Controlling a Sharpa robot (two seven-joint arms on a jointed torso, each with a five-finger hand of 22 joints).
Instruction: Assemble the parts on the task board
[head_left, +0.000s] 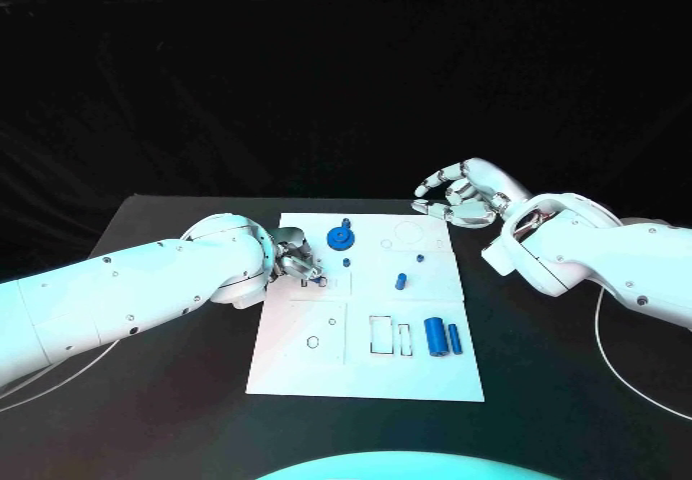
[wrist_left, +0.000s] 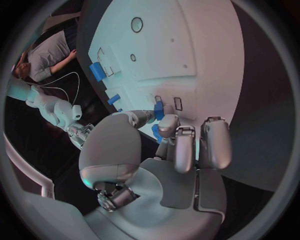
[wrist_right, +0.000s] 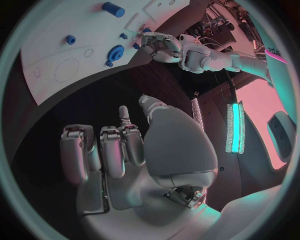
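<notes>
The white board (head_left: 368, 370) lies in the middle of the black bench (head_left: 173, 220), with small blue parts spread over it. The left hand (head_left: 296, 262) is down at the board's left edge, its fingers (wrist_left: 164, 125) closed round a small blue part (wrist_left: 159, 109) and holding it just over a pair of small slots there. The part seems to stand roughly upright in the grasp, though the fingers hide most of it. The right hand (head_left: 464, 196) hovers above the bench off the board's far right corner, its fingers curled in and grasping nothing. A blue gear (head_left: 340, 237) stands just beyond the left hand, on the far part of the board; two longer blue cylinders (head_left: 443, 338) lie near the right edge, their long axes running near to far. The left hand is the one placed to seat its part, straight down into the slot below it
</notes>
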